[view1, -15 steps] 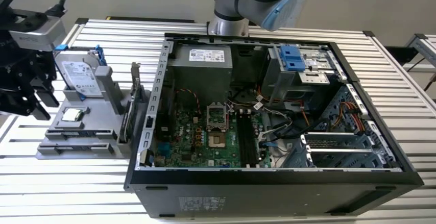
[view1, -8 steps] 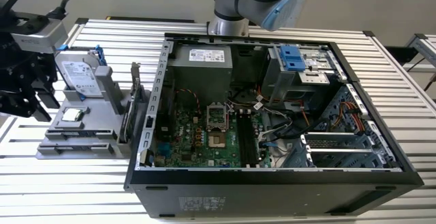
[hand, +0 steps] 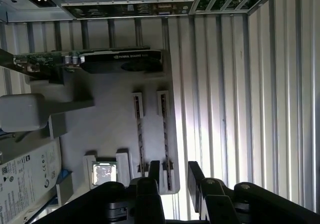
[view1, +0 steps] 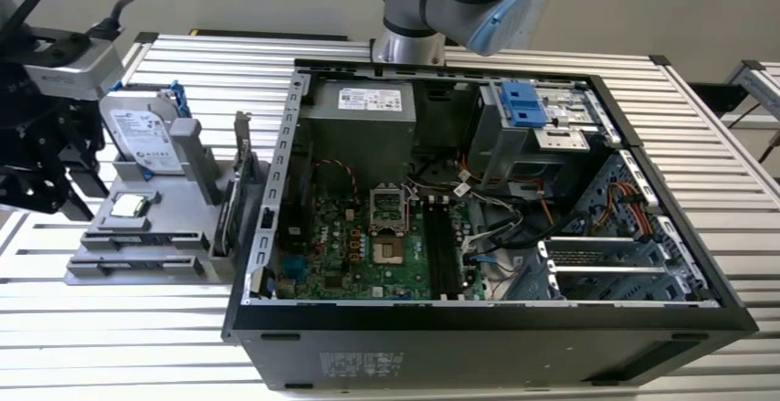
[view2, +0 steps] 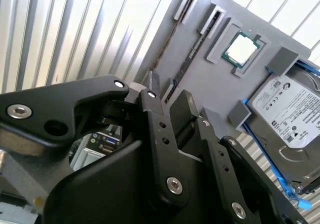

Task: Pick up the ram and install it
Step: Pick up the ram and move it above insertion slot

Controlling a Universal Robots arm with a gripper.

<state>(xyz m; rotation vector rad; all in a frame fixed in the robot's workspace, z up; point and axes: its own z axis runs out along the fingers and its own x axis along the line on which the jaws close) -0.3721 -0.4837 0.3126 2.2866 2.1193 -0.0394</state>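
The gripper point(hand: 173, 166) hangs over the grey parts holder point(hand: 110, 114), jaws fully open and holding nothing. Their tips are well above the ram point(hand: 165, 134), which stands edge-on in its slot. The pick-up is not yet made, and installing is all left. In the exterior view the open computer case point(view1: 488, 191) lies at three o'clock of the holder.

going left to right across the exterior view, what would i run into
gripper → hard drive → card standing on edge → motherboard → blue drive bracket
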